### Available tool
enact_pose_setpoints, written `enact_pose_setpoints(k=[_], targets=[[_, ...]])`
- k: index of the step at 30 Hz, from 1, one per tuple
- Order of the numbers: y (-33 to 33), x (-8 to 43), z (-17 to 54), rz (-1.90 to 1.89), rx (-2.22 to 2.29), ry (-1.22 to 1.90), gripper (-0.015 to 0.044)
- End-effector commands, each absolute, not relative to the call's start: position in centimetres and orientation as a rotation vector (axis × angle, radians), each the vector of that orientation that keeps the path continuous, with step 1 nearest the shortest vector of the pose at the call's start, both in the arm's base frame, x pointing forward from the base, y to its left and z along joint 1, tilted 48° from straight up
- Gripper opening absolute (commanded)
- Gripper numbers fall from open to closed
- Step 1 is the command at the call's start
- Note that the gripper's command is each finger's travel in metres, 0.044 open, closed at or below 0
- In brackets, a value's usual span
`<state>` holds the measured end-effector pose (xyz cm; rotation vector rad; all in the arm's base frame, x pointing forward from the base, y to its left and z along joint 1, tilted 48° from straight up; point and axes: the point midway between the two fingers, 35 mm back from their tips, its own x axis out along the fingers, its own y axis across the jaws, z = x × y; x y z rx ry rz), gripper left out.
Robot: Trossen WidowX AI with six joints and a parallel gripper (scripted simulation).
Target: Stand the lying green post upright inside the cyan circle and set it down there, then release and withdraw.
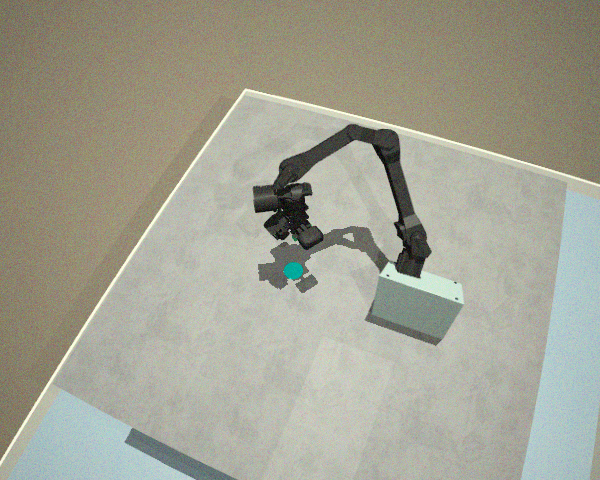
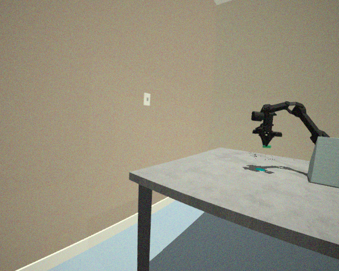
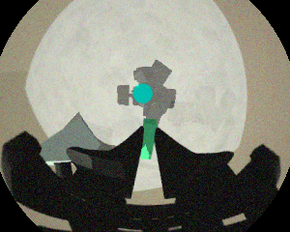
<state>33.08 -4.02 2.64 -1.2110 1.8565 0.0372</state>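
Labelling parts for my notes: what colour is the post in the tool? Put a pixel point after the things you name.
Green [image 1: 294, 238] [image 2: 266, 146] [image 3: 150, 132], clearest in the wrist view.

— How to describe the arm [image 1: 399, 191] [image 2: 309, 122]?
— Raised in a broad arch, with a sharp bend at the elbow [image 1: 385, 142] [image 2: 299, 109].
— And beyond that?
— Stretched outward to the wrist [image 1: 292, 190] [image 2: 267, 109], then turned steeply downward.
— Open or closed at the pincer [image 1: 294, 236] [image 2: 266, 145] [image 3: 149, 130]?
— Closed to a narrow gap, gripping between the fingertips, held up in the air.
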Motion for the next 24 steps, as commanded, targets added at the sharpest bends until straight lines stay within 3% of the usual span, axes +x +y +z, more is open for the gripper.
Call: enact_pose_setpoints(k=[1, 24], targets=[[-3.3, 33.4, 1.6, 0.099, -1.252, 1.876, 0.0023], [-2.3, 33.6, -0.8, 0.27, -1.26, 1.898, 0.0023]])
